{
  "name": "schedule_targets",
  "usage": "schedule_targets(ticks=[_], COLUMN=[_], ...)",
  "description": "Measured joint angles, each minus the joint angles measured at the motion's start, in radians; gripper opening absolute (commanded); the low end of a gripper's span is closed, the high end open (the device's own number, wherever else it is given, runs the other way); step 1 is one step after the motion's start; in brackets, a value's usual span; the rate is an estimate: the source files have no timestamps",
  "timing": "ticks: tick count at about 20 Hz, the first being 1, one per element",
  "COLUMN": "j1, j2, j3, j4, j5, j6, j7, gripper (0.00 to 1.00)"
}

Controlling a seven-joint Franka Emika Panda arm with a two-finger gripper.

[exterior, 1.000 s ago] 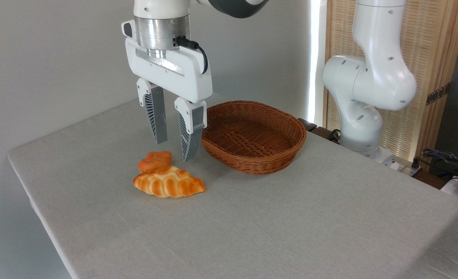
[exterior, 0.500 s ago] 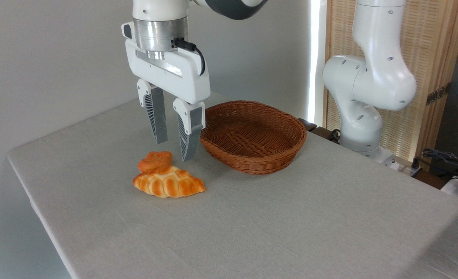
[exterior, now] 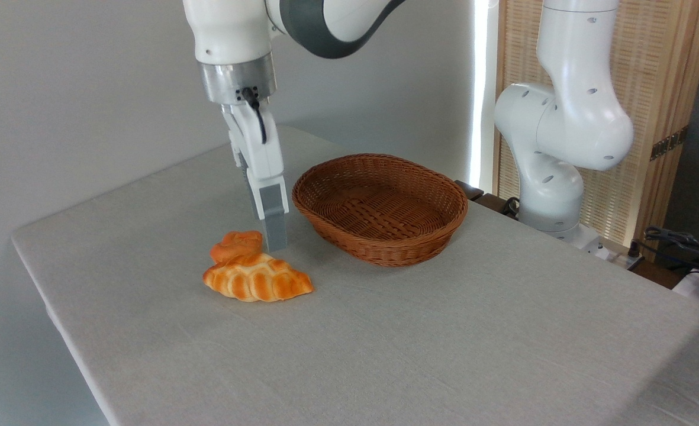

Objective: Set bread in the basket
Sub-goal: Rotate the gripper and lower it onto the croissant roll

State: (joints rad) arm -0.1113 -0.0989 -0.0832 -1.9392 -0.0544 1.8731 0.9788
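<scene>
White two-finger gripper [exterior: 276, 239] hangs edge-on to cam, tips just behind the golden-orange braided bread loaf [exterior: 258, 280], so finger spread can't be told. Bread lies on grey cloth-covered table [exterior: 444, 331], left of & apart from reddish-brown oval wicker basket [exterior: 380, 206]; a smaller orange pastry [exterior: 237, 245] touches its back.

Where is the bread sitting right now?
The bread lies on the grey table, left of centre in the picture, just in front and to the left of the wicker basket, with the gripper hanging right behind it.
</scene>
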Motion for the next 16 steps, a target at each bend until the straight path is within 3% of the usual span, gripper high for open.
schedule_targets(ticks=[6,11,16], j1=[-0.022,-0.043,-0.054], j2=[0.021,0.082,0.120], j3=[0.000,0.000,-0.010], j4=[-0.085,-0.130,-0.130], j5=[0.000,0.000,0.000], j6=[0.052,0.197,0.222], j7=[0.242,0.273,0.273], gripper=[1.00,1.00,1.00])
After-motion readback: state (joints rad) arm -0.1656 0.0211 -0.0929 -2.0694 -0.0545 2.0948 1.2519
